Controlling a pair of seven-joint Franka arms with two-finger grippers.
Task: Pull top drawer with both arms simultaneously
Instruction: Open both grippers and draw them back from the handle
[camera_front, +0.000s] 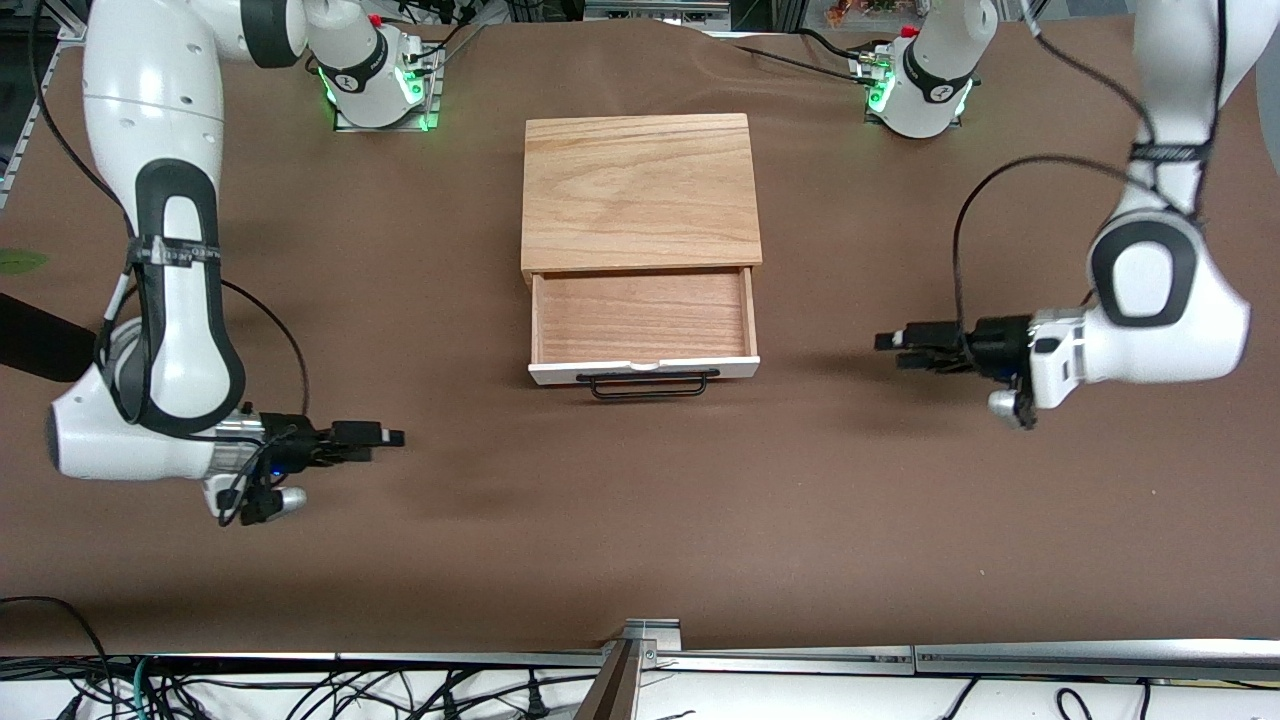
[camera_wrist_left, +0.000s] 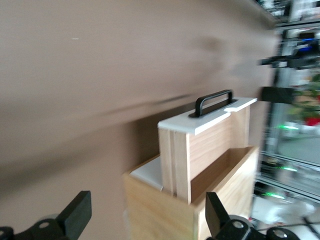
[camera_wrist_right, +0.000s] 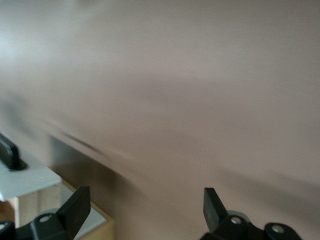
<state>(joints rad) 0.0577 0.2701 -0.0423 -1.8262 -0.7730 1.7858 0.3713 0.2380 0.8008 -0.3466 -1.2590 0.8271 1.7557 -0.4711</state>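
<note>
left gripper (camera_front: 893, 348): fingers spread, empty, over bare table toward left arm's end | right gripper (camera_front: 388, 436): fingers spread, empty, toward right arm's end | top drawer (camera_front: 642, 318): extended from casing (camera_front: 640, 190), between both grippers | black wire handle (camera_front: 647, 384): long axis runs gripper-to-gripper; left gripper judged slightly closer.

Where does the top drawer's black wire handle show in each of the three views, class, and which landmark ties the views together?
Front view: the handle hangs on the white front panel, at the drawer's edge nearest the camera.
Left wrist view: the handle arches over the panel.
Right wrist view: only one end of the handle shows, at the picture's edge.
Shared landmark: the white front panel.
</note>
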